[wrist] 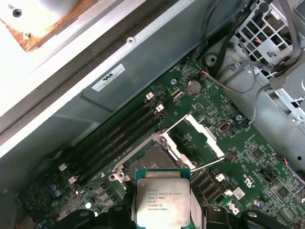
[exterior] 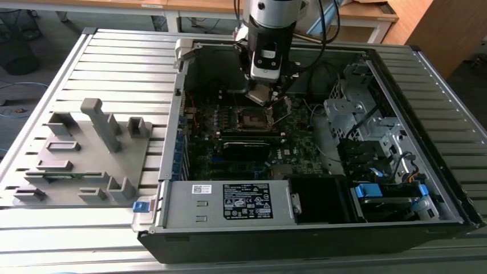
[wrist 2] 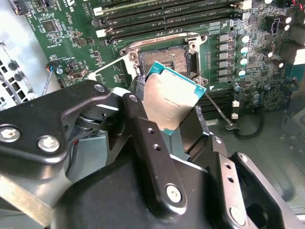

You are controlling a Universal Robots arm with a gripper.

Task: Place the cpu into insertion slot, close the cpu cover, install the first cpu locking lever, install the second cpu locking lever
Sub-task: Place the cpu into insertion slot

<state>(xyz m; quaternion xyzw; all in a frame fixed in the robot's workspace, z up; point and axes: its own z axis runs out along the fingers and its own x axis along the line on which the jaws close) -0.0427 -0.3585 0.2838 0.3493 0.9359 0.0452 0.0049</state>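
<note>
Cpu (wrist 2: 174, 102) sits gripped in gripper (wrist 2: 167, 109) above insertion slot (wrist 2: 164, 59).

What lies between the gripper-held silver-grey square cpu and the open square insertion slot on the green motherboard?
Nothing: in both wrist views the silver-grey square cpu hangs by the dark-centred insertion slot, the stretch between bare.

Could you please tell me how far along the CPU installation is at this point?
Done: nothing is seated yet. The insertion slot lies bare and the cpu cover stands open. In hand: the gripper is shut on the cpu, holding it above the board, clear of the slot. Left: seating the cpu, closing the cover, and latching the locking levers, which are unlatched.
</note>
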